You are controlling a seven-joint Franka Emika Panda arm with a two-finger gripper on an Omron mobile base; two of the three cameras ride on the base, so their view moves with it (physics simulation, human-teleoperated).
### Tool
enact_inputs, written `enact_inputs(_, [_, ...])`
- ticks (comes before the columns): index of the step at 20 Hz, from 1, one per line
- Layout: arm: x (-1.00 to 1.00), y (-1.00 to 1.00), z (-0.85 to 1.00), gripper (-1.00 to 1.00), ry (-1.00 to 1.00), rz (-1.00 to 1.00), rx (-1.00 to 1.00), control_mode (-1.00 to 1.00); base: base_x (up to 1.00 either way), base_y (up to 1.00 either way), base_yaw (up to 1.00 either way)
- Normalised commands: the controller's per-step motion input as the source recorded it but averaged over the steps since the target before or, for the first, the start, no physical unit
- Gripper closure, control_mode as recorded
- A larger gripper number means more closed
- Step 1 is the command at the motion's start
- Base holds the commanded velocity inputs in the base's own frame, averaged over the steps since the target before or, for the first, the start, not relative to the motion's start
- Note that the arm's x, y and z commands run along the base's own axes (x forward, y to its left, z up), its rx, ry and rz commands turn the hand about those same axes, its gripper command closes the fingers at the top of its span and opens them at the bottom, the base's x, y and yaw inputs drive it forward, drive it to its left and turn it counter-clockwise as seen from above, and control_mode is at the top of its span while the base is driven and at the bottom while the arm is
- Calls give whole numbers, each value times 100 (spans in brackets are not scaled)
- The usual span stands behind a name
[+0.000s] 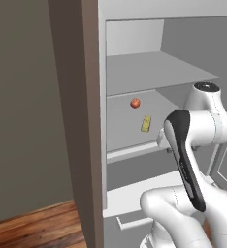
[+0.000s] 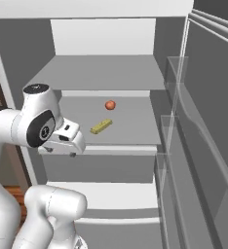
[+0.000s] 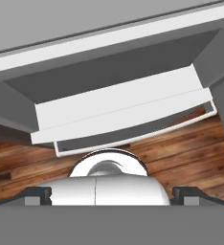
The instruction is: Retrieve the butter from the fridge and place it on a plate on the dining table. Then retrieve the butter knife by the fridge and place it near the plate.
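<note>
**Fridge open, butter on middle shelf, jaws not yet at it**

Left base view: fridge [image 1: 93, 121] door stands open. On the middle shelf [image 1: 130, 121] sit a small red-orange lump [image 1: 135, 102] toward the back and, nearer the front and a little right of it, the butter [image 1: 146, 124]. The two are near each other but apart. The arm's elbow and wrist rise at the right, in front of the shelf's front edge.

Right base view: the butter [image 2: 101, 126] is a small yellow rectangular stick lying flat, its long axis running diagonally, near end lower left, far end upper right toward the lump [image 2: 110, 104]. The hand [image 2: 62, 141] sits at the shelf's front lip, left of and above the butter, clear of it.

Hand view: camera looks down at the lower drawer [image 3: 123, 112] and wood floor [image 3: 181, 143]; two dark finger tips [image 3: 39, 195] sit at opposite corners, so the jaws are spread wide with nothing between them.

Judgement: the butter lies below, inward and to the right of the jaws. The hand likely needs to come down, reach in over the shelf, and turn so the jaws close across the stick's short sides.
</note>
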Motion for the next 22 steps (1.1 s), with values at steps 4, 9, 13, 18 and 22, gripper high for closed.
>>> enact_inputs(4, [32,0,0,-100,-24,-3,0,-100,0,0,0])
enact_inputs(9, [44,0,0,-100,-21,-7,0,-100,0,0,0])
enact_inputs(13, [66,0,0,-100,-15,-6,0,-100,0,0,0])
enact_inputs(18, [72,0,-5,-100,-7,-8,0,-100,0,0,0])
enact_inputs(22, [68,0,-22,-100,-7,-8,0,-100,0,0,0])
